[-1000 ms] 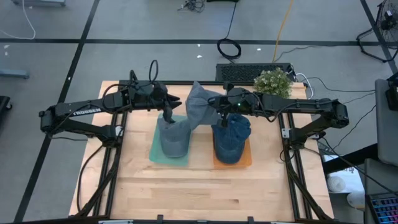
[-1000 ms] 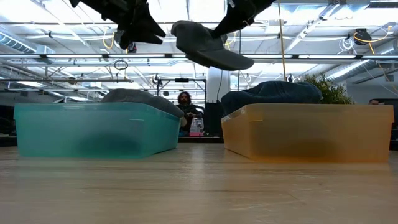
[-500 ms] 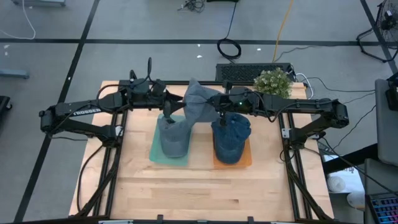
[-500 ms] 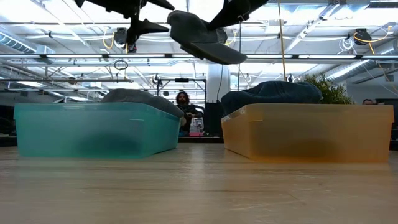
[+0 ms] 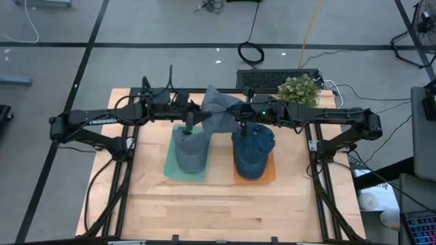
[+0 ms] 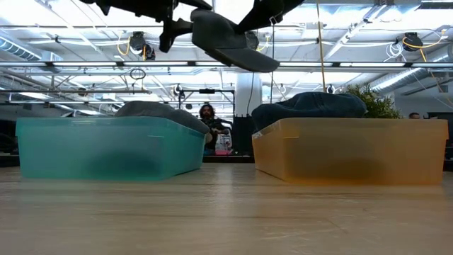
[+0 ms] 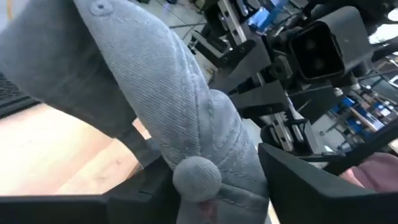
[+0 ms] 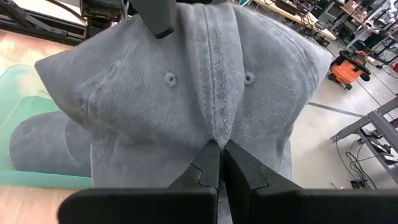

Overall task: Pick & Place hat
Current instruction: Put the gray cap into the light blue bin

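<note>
Hanging in the air above the gap between the teal bin [image 5: 172, 163] and the orange bin [image 5: 270, 175], the grey hat [image 5: 219, 112] is pinched at a fold of its crown by the right gripper [image 8: 219, 163], whose fingers are closed tight on the cloth. The hat's long axis runs from this grip out toward the left arm. The left gripper [image 7: 211, 180] is right at the hat's top button, one finger on each side, spread and not yet clamped. Both arms reach level toward the middle, so a handover looks likely.
</note>
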